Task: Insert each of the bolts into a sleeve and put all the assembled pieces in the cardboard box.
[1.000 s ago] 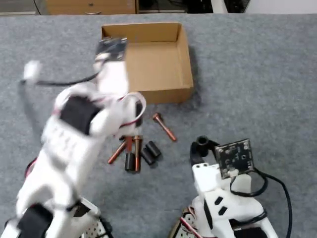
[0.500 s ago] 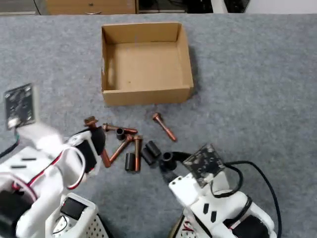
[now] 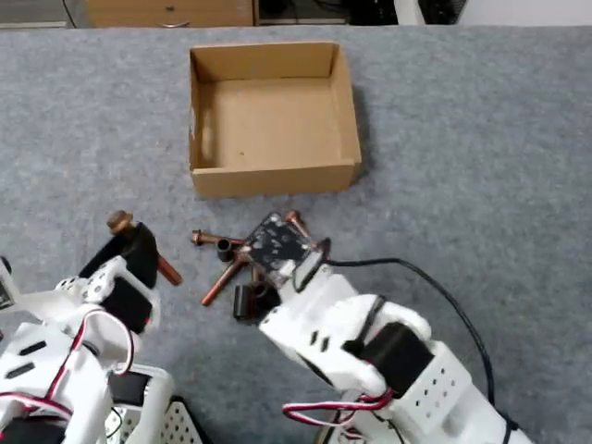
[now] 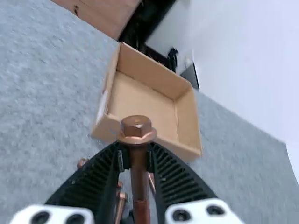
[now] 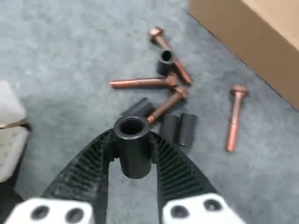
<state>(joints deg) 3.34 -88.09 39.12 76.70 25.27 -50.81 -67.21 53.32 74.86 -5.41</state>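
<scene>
The left arm is folded at the lower left of the high view, its forearm slanting up toward the middle of the frame. The left hand (image 3: 139,250) is closed to a narrow gap around a copper bolt (image 3: 118,223), gripping the shank just under the flanged head. The head sticks out above the fingertips and the threaded end pokes out below. In the left wrist view the two ribbed black fingers (image 4: 105,170) press the shank from either side.

The right arm comes in from the lower right edge of the high view and stretches to the centre of the frame, over the scattered parts. There its camera board (image 3: 277,242) shows just above the right hand's fingers. The right wrist view shows that right hand (image 5: 132,142) clamped on a black sleeve (image 5: 133,140), held upright with its open bore facing the camera, above the grey tabletop (image 3: 462,139).

The cardboard box (image 3: 275,178) stands open in the upper middle of the high view, well apart from both hands. Between it and the arms lie the loose bolts (image 5: 140,83) and loose sleeves (image 5: 180,129). One bolt (image 5: 236,116) lies alone near the box wall. Two sleeves lie side by side, touching. The other bolts cross each other in a small heap with a sleeve among them. In the high view the right arm hides part of this heap, so the pieces cannot be counted there.
</scene>
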